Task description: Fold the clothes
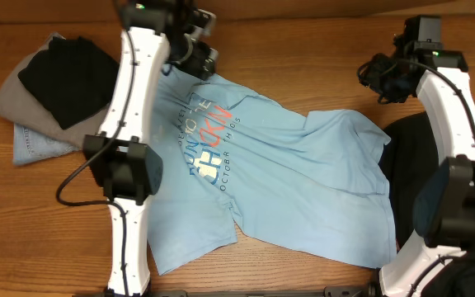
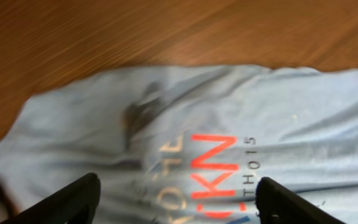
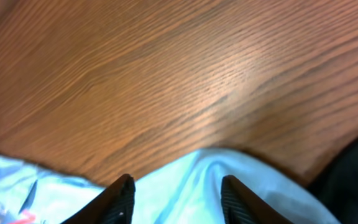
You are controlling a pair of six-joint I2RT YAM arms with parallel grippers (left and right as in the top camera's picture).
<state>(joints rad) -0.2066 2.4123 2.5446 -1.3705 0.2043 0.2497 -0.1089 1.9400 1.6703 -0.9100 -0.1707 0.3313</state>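
The clothes, a light blue T-shirt point(image 1: 287, 181) with white and orange-red lettering point(image 1: 213, 140), lie spread and wrinkled across the middle of the table. My left gripper point(image 1: 198, 58) hovers over the shirt's far left edge. In the left wrist view its gripper point(image 2: 179, 198) stands wide open above the lettering point(image 2: 213, 165), with nothing between the fingers. My right gripper point(image 1: 375, 81) is by the shirt's far right corner. The right wrist view shows that gripper point(image 3: 178, 194) open, its fingertips well above the blue shirt point(image 3: 185, 186), not pinching it.
A pile of grey point(image 1: 11, 99), black point(image 1: 68, 78) and pale denim-blue point(image 1: 35, 144) garments lies at the far left. A black garment point(image 1: 406, 165) lies under my right arm at the right edge. Bare wooden table point(image 1: 303, 58) runs behind the shirt.
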